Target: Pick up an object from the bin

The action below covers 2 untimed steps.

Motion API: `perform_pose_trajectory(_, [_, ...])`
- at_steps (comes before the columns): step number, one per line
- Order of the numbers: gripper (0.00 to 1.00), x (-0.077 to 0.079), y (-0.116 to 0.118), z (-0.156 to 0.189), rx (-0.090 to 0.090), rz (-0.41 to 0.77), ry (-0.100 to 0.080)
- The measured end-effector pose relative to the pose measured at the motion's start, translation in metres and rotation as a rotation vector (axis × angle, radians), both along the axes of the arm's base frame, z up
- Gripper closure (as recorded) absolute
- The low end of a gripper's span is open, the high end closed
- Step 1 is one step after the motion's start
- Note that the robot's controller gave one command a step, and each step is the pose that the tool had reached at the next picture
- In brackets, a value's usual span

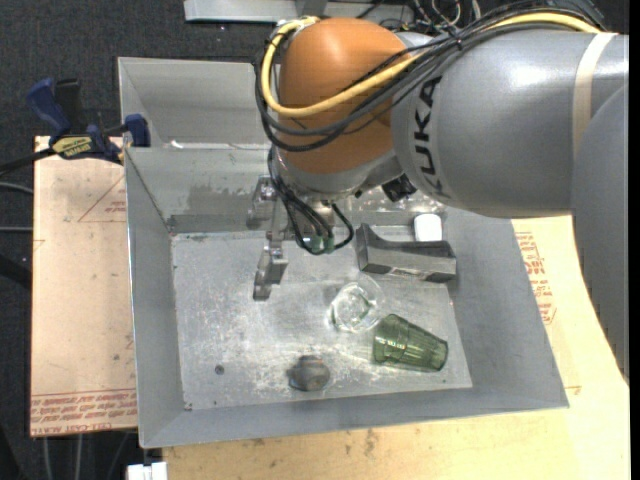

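My gripper [265, 283] hangs below the orange wrist cover, low over bare bin floor in the left-middle of the bin, with nothing seen in it. Nearest to it, on its right, a clear glass cup [352, 308] lies on its side. A green translucent cup [408, 344] lies tipped over just right of the clear one. A small grey stone-like lump [309, 373] rests near the bin's front wall, below the gripper. A dark grey angular block [405, 258] sits further right, with a white cap-like piece [427, 227] behind it.
The arm and its orange cover hide the bin's back middle and right. Bare floor stretches across the bin's left half, from the gripper to the left wall and down to the front wall.
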<state>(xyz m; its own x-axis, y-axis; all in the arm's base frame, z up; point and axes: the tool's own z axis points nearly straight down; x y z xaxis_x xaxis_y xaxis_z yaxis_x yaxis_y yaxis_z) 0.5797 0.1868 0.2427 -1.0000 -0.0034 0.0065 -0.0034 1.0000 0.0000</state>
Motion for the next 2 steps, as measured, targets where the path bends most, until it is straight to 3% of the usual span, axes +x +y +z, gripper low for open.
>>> perform_pose_trajectory(1, [1.0,0.0018,-0.0012,0.0041,0.001,-0.004,-0.007])
perform_pose_trajectory(2, [1.0,0.0018,-0.0013,0.0041,0.001,-0.004,-0.007])
